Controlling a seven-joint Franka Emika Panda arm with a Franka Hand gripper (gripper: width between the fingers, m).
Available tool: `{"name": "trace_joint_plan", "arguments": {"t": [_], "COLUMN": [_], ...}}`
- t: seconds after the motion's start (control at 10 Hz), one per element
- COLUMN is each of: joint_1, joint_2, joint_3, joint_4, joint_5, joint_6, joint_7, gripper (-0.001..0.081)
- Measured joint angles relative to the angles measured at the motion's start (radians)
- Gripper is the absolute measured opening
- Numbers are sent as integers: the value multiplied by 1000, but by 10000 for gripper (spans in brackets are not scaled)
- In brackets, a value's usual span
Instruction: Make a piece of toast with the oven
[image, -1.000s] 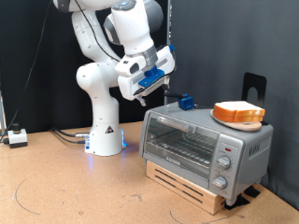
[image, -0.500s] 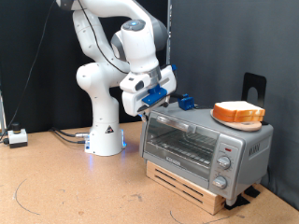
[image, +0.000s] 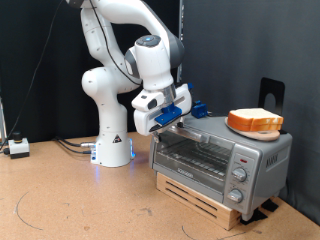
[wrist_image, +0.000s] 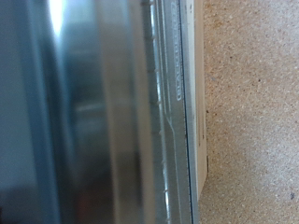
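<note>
— Where are we? Our end effector (image: 168, 122) sits at the top front corner of the oven (image: 220, 155), right by the door's upper edge.

— Open or closed? We cannot tell; the fingers are hidden. The wrist view shows only blurred metal and glass and the tabletop.

— And the toast (image: 256, 120)? On the orange plate (image: 254, 127) atop the oven, well off to the end effector's far side.

— Then, in our judgement, we should square up to the handle and pull evenly.

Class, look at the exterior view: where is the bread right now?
The bread sits on an orange plate on top of the oven, towards the exterior view's right. The gripper is at the oven's upper left corner.
</note>
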Motion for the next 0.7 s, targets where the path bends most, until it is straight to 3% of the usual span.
{"name": "trace_joint_plan", "arguments": {"t": [0.7], "joint_1": [-33], "joint_2": [87], "joint_3": [-49], "joint_4": [38], "joint_5": [-4], "joint_6": [48], "joint_7": [-11], "gripper": [809]}}
